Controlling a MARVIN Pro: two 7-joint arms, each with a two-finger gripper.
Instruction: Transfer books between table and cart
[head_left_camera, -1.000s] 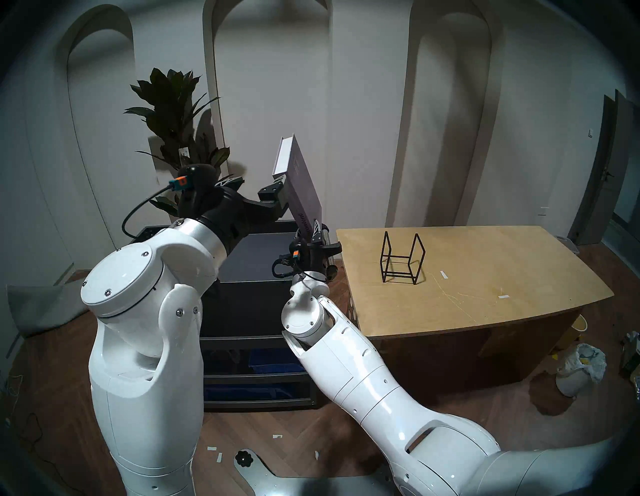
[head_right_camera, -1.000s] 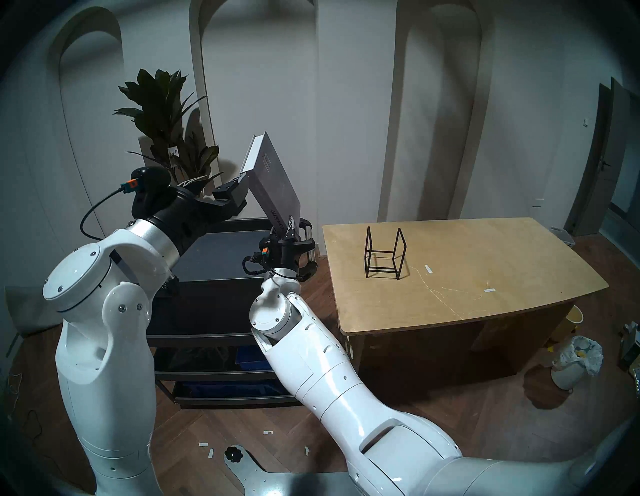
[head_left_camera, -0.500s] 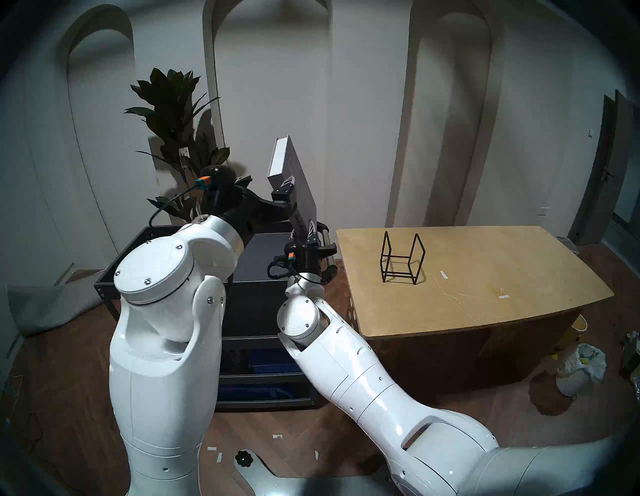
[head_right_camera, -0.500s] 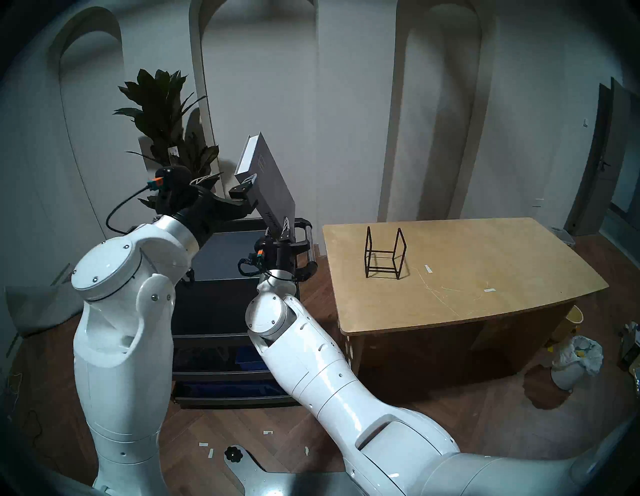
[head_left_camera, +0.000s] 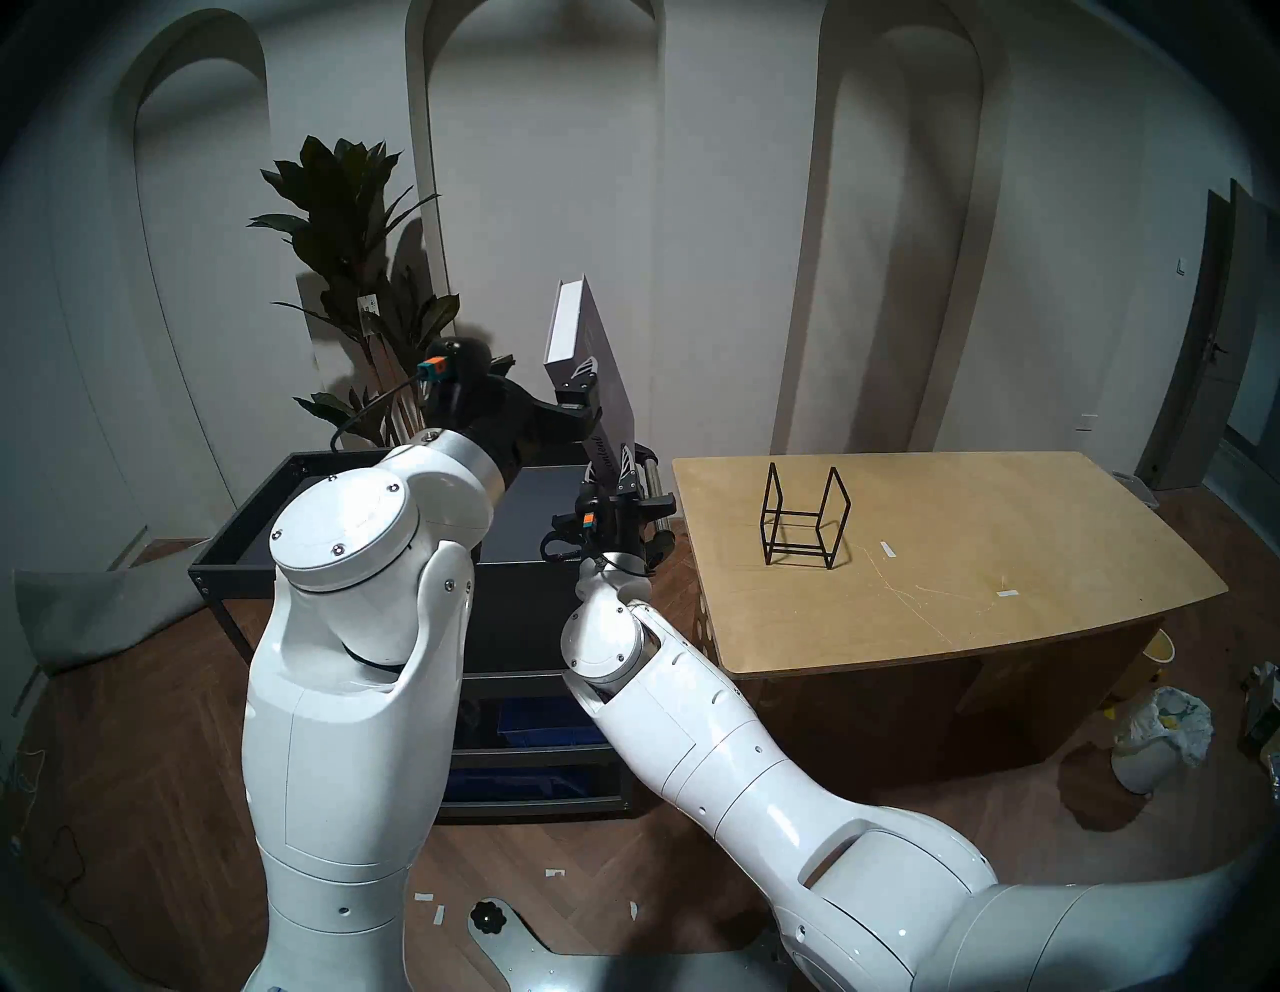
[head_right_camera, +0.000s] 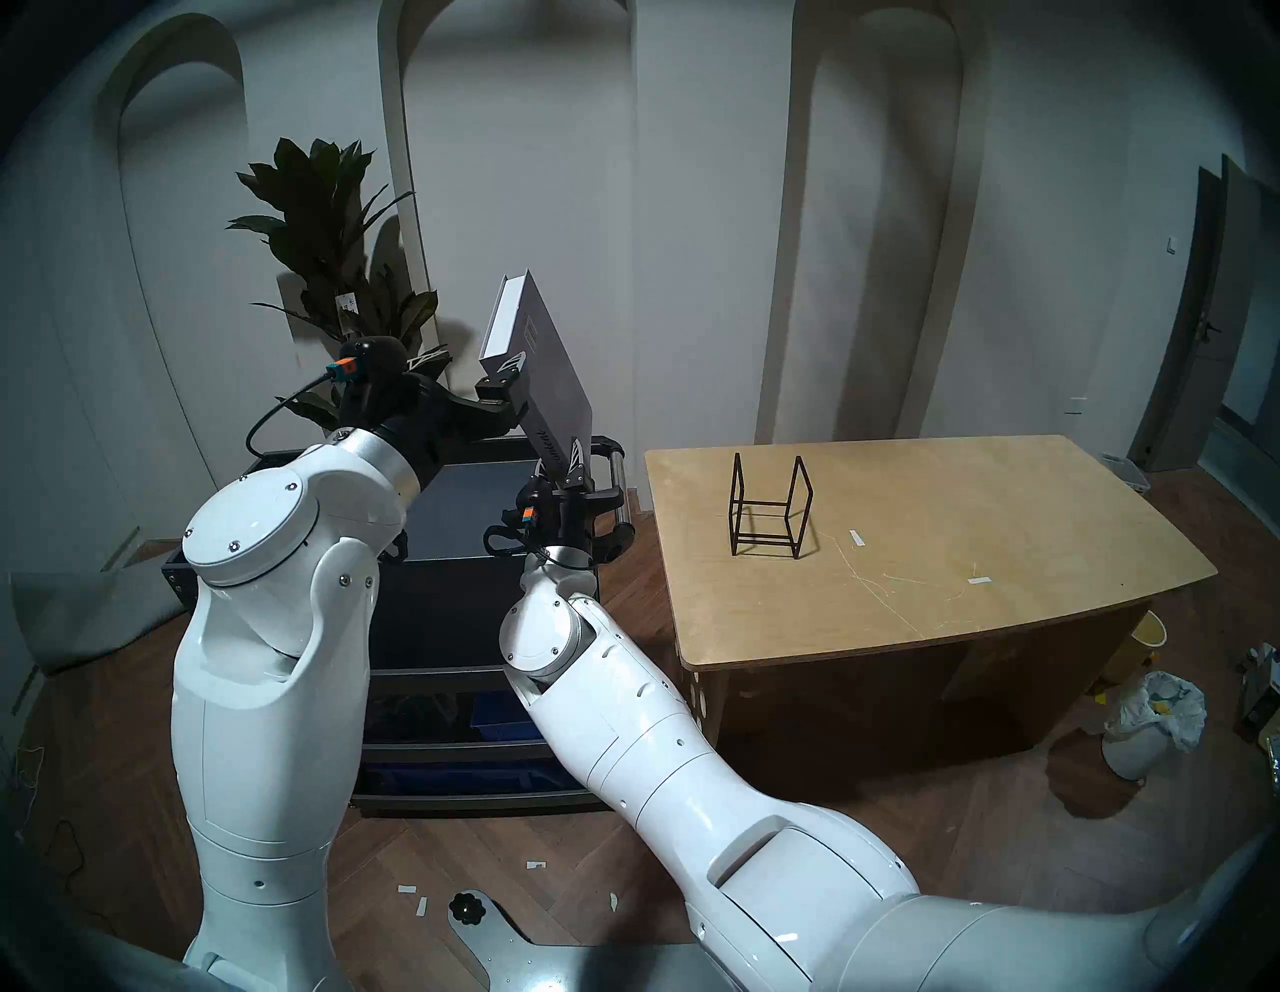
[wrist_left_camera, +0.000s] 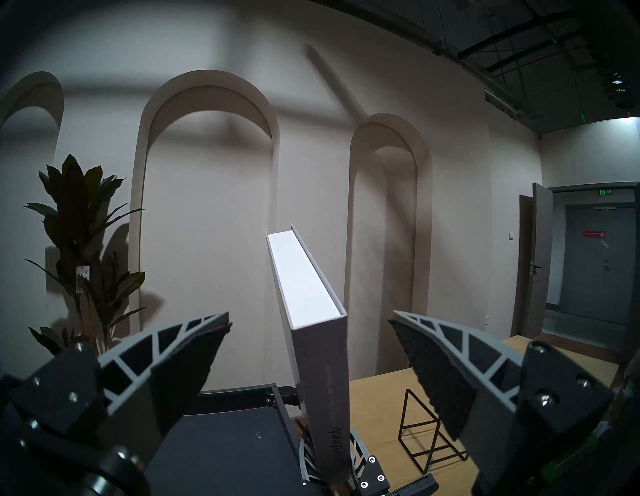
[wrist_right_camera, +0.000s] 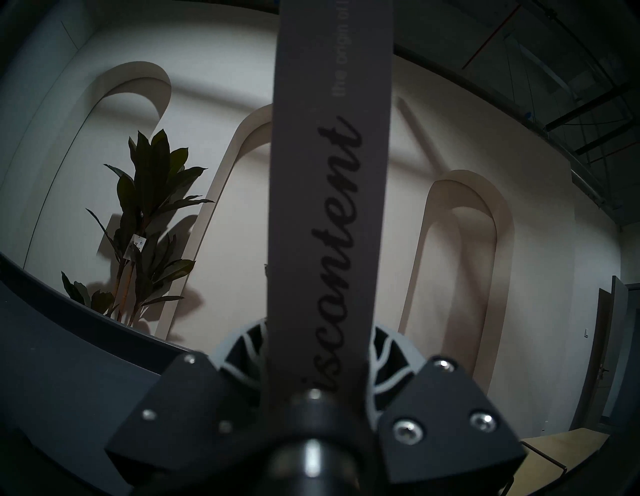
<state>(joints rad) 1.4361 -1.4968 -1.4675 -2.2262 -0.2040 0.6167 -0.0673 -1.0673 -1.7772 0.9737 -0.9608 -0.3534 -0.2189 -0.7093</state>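
A thin pale grey book (head_left_camera: 592, 360) with white page edges stands tilted above the right end of the black cart (head_left_camera: 235, 519). My right gripper (head_left_camera: 613, 467) is shut on its lower end, and the spine (wrist_right_camera: 332, 173) with the dark script title rises straight out of the jaws. My left gripper (wrist_left_camera: 310, 317) is open around the book's (wrist_left_camera: 318, 346) upper half, one finger on each side with a gap to each cover. The plywood table (head_left_camera: 970, 540) stands to the right of the cart.
A black wire-frame rack (head_left_camera: 803, 516) stands on the table's left part. Blue bins (head_left_camera: 533, 720) sit on the cart's lower shelves. A potted plant (head_left_camera: 346, 228) stands behind the cart. A bagged waste bin (head_left_camera: 1157, 734) is on the floor at the right.
My left arm has swung to the right, and its open fingers went from beside the book to straddling it. The book rocked slightly in the right gripper, which stayed shut.
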